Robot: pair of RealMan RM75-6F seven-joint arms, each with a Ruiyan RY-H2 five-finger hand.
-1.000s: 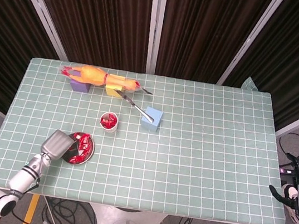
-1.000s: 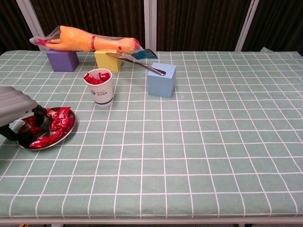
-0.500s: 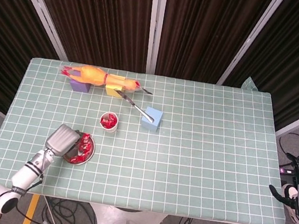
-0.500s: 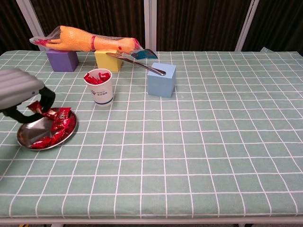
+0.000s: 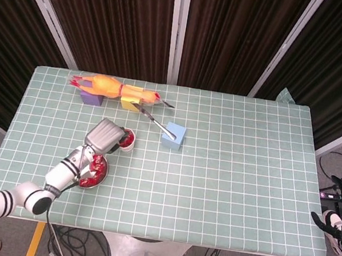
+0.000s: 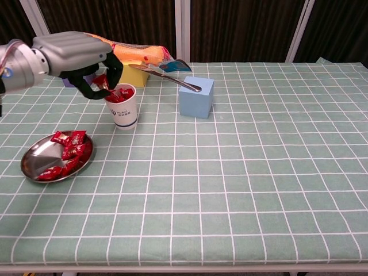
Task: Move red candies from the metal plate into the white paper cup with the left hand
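Note:
My left hand (image 6: 80, 54) hovers over the white paper cup (image 6: 122, 112) and pinches a red candy (image 6: 102, 81) just above the cup's rim. Red candies lie inside the cup. The metal plate (image 6: 35, 163) sits at the front left with several red candies (image 6: 70, 147) heaped on its right side. In the head view the left hand (image 5: 106, 136) covers part of the cup (image 5: 128, 141), and the forearm crosses the plate (image 5: 102, 174). My right hand (image 5: 338, 225) hangs off the table's right edge, only partly shown.
A blue block (image 6: 196, 96) stands right of the cup, with a knife (image 6: 167, 76) bridging it and a yellow block (image 6: 129, 72). An orange rubber chicken (image 6: 123, 49) lies across the yellow block and a purple block (image 6: 73, 80) at the back left.
The left hand rose from the plate with a red candy and moved back and right to above the cup. The right hand stayed put.

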